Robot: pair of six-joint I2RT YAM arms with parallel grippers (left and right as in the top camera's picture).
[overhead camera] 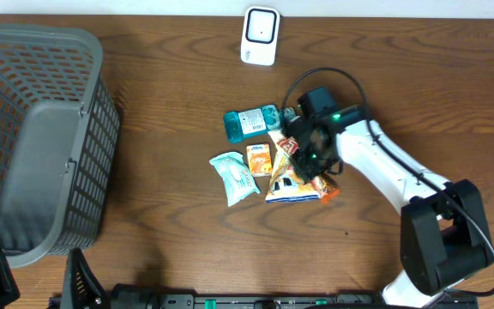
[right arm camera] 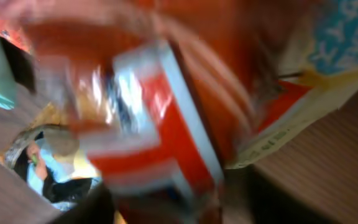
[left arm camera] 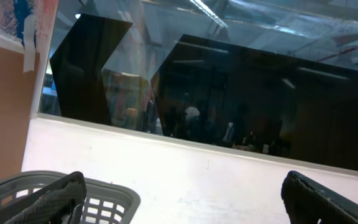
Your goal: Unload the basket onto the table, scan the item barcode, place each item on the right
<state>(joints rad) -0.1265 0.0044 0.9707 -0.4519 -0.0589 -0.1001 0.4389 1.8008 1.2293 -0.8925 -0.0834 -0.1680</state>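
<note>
Clearly, left pincer wide open, right pincer at red packet

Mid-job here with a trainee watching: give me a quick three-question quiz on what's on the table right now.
1. True or false: the grey plastic mesh basket already holds groceries.
2. Which gripper is over the pile of colourful snack packets? A left, B right, C both.
3. Which item in the cluster lies nearest the white boxy barcode scanner?

Key: 1 false, as it looks empty. 2 B, the right gripper. 3 the teal plastic bottle, lying on its side.
</note>
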